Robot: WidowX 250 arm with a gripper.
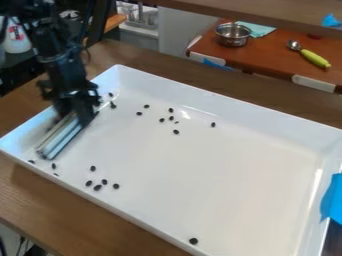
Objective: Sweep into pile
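At the left of the white tray, set on the wooden table, we find a light slatted bar, which we take to be the sweeping tool. Its long axis runs roughly parallel to the short left wall. We note one dark bean-like piece by that wall and another just beside the bar's near end.

The end effector hangs down at the bar's far end. We cannot tell how far it is open, nor confirm a grip; its contact point is blurred, though we judge that it probably has hold of the bar.

To the right of the bar we locate the main scatter: a near group toward the front wall and a looser far group toward the back wall. A lone piece lies well apart, near the front wall. At the right wall we see a blue sheet.

The governing relation is this — most pieces lie on the bar's right side, and its long side faces them. For the next stroke we recommend moving the bar broadside to the right, keeping it low against the tray floor. We expect the near group to slip past the bar's near end if the stroke runs too far back — rolling pieces may also scatter.
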